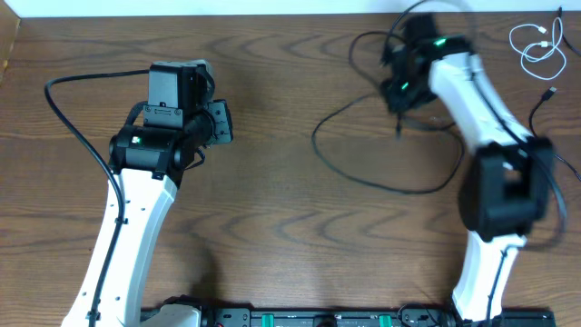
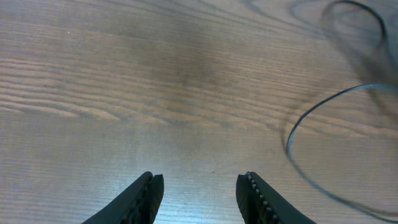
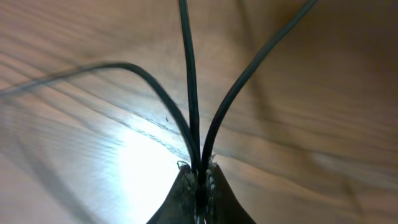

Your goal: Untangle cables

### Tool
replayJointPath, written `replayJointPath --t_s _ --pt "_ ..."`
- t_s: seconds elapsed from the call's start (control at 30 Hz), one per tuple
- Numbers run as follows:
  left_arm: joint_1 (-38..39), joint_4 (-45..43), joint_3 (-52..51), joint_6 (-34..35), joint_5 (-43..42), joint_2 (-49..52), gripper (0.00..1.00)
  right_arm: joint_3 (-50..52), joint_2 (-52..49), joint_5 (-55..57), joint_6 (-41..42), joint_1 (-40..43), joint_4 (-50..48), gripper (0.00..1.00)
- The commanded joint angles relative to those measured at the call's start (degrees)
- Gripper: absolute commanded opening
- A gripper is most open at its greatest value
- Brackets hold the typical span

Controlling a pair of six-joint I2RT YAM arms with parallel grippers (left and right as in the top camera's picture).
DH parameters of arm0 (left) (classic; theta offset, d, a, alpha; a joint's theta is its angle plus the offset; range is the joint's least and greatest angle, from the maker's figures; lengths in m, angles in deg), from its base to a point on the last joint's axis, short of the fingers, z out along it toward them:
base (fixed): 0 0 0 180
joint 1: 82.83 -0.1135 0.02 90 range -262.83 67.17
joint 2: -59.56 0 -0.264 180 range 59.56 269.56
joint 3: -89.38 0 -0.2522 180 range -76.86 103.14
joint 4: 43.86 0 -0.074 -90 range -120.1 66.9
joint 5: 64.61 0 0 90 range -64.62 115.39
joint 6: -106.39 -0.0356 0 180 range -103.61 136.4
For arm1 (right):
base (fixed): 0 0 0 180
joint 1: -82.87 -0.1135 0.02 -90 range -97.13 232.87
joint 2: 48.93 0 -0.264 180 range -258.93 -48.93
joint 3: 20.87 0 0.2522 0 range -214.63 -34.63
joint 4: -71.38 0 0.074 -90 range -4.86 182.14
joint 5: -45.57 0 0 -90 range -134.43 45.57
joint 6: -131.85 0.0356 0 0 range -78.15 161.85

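The long black cable (image 1: 314,136) lies in a wide loop on the wooden table, right of centre. My right gripper (image 1: 398,98) is at the loop's upper end. In the right wrist view that gripper (image 3: 199,171) is shut on the black cable (image 3: 189,74), and three strands fan upward from its fingertips. The white cable (image 1: 536,50) lies coiled in small loops at the far right corner, apart from the black one. My left gripper (image 1: 224,121) hovers over bare table at the left. Its jaws (image 2: 199,180) stand open with nothing between them, and a curve of the black cable (image 2: 298,127) runs to their right.
A small black plug (image 1: 547,94) with a short run of cord lies near the right edge, below the white coil. Thicker black wires run along both arms. The table's far edge meets a white wall (image 1: 272,7).
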Motion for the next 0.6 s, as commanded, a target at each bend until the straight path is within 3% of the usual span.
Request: replayJointPath --t_s 0.0,0.3,0.57 --pt "0.0 0.1 1.0 -0.4 0.7 0.1 0.44 -5.0 13.2 -1.6 2.6 3.9 1.3 0.01" --pt "0.0 0.1 1.0 -0.3 0.7 0.1 0.44 -8.5 31.5 2.8 5.2 20.2 1.2 0.01" --pt "0.0 0.1 1.0 -0.3 0.7 0.1 0.44 -8.4 31.5 14.0 11.0 36.3 6.0 0.01"
